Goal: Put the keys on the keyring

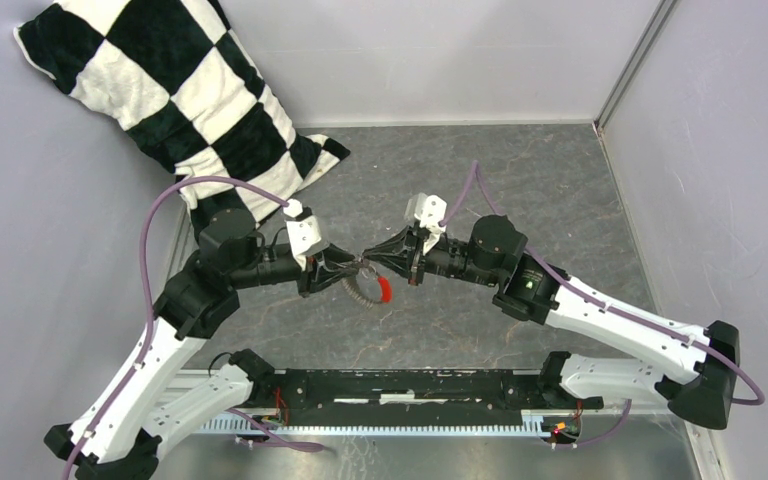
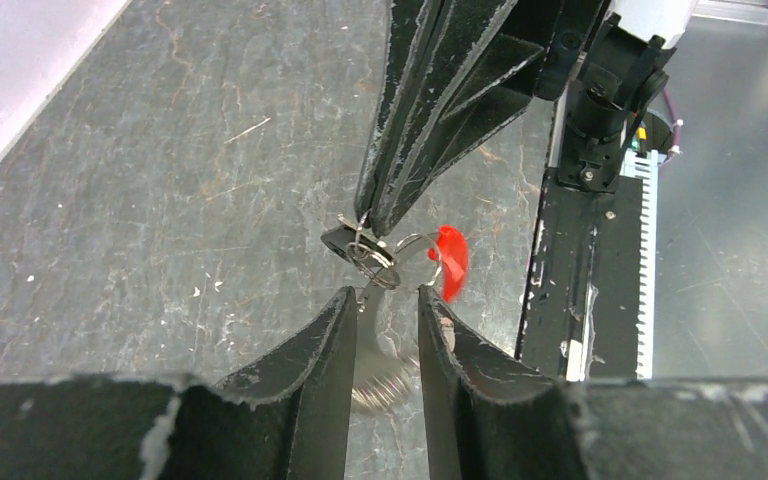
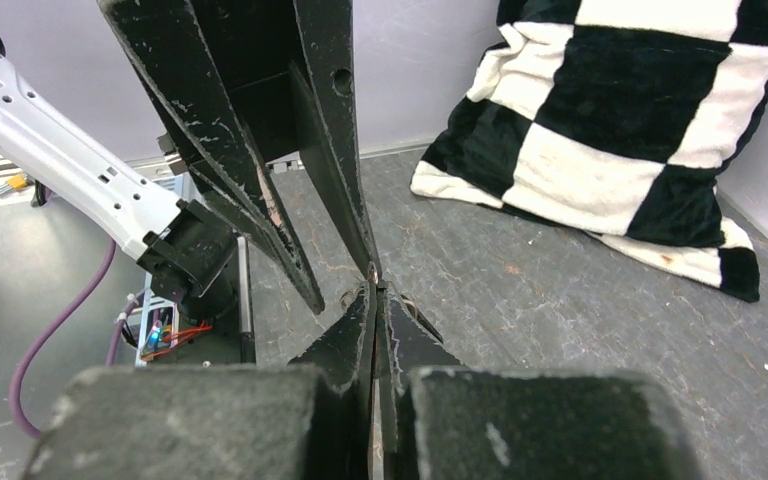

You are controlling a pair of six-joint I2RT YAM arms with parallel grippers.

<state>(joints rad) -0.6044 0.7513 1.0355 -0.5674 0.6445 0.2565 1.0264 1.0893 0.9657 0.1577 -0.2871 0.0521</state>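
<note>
Key (image 2: pixel 343 242): tiny, black head. It sits on the thin wire of the keyring (image 2: pixel 384 272), right at the tips of the right gripper (image 2: pixel 368 228). The ring is in the middle of the table (image 1: pixel 520 180), between the two grippers where they meet nose to nose. Its red tag (image 2: pixel 450 260) is on the side towards the arm bases, and the springy grey coil is blurred, low in the left wrist view.

Right jaws are pressed together with no gap. I can't tell if they nip the key or the ring wire.

Left gripper (image 2: pixel 385 297): jaws part-way apart, with ring wire and a silvery piece in the gap, just beside one finger (image 2: pixel 325 345). I can't tell if they clamp it.

Black-and-white checkered pillow (image 1: pixel 180 100) is in the far left corner, well apart.
</note>
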